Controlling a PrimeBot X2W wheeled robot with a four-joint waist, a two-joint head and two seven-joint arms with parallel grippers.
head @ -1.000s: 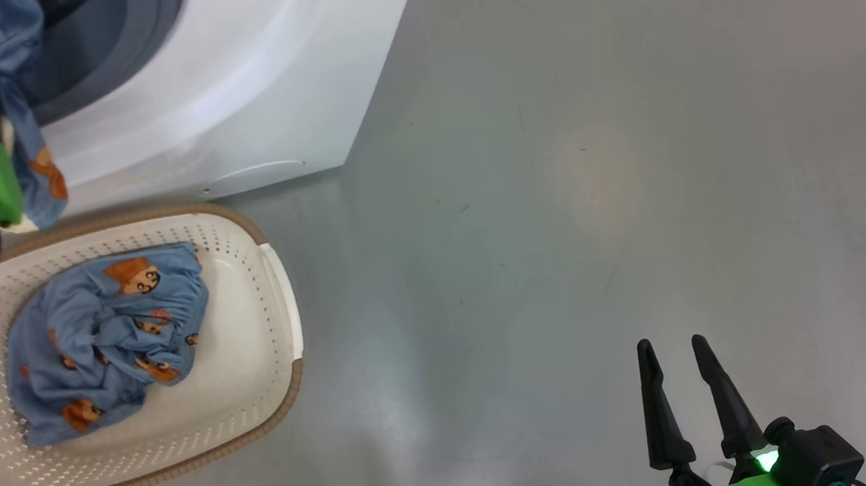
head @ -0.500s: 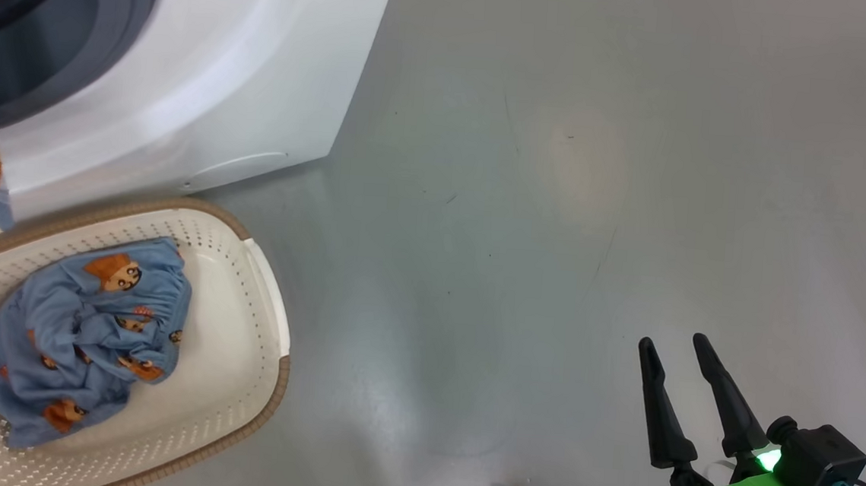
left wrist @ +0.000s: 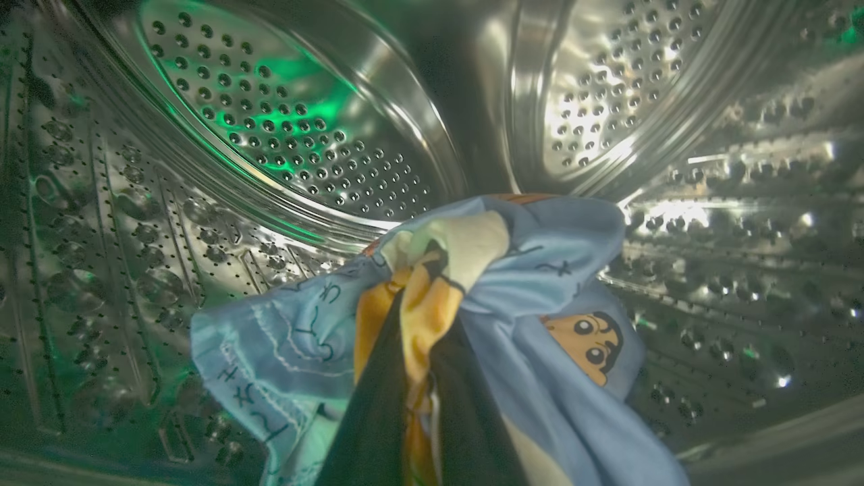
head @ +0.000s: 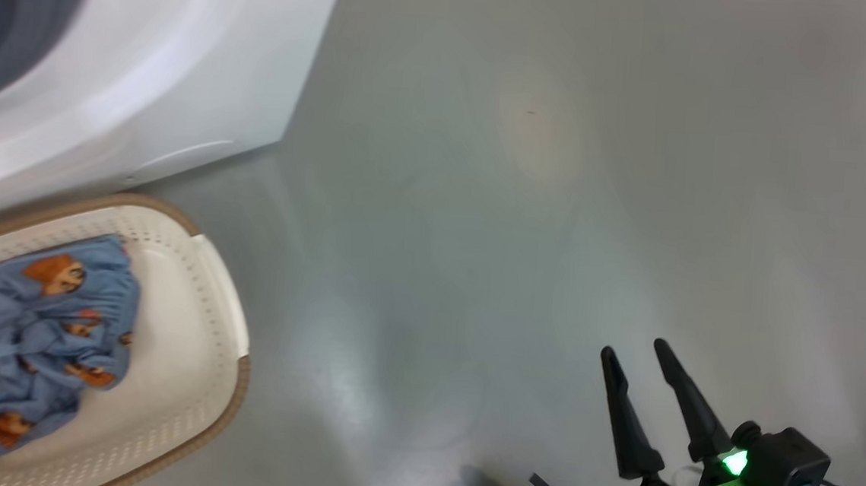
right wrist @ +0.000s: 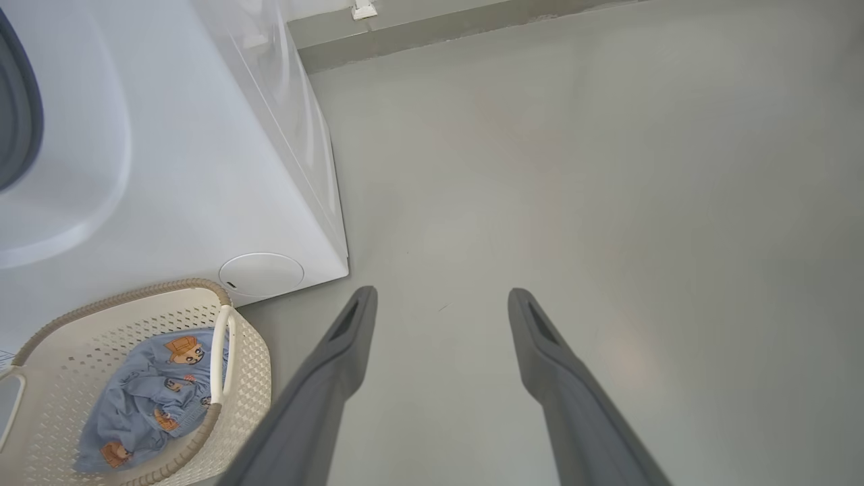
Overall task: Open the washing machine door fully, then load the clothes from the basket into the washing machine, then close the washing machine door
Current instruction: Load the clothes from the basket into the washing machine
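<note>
**Step in hand: release a garment inside the drum**

1. Washing machine (head: 148, 63). The white cabinet stands at the upper left of the head view. The left wrist view looks into its perforated steel drum (left wrist: 270, 135), so the left arm is judged to be reaching well inside the opening.

2. Basket (head: 224, 312). It sits on the floor (head: 524, 242) just in front of the machine. A bundle of blue printed clothes (head: 30, 337) lies in it, so loading is judged incomplete.

3. Garment (left wrist: 553, 270). One blue piece hangs inside the drum, bunched over the fingers.

4. Left gripper (left wrist: 413, 378). The jaws are together, with orange and cream fabric caught between them. The fingertips are buried in cloth, so how deep the pinch goes cannot be told.

5. Right gripper (head: 633, 347). The jaws stand apart and empty over bare floor, well away from the basket.

**Procedure.** Lower the garment toward the drum floor before parting the jaws. Open them wide. Withdraw straight back along the finger axis, so that no fold rides out on a finger. Confirm that no fabric trails over the gasket.

**Caution.** Cloth draped over the fingers may cling after release.
</note>
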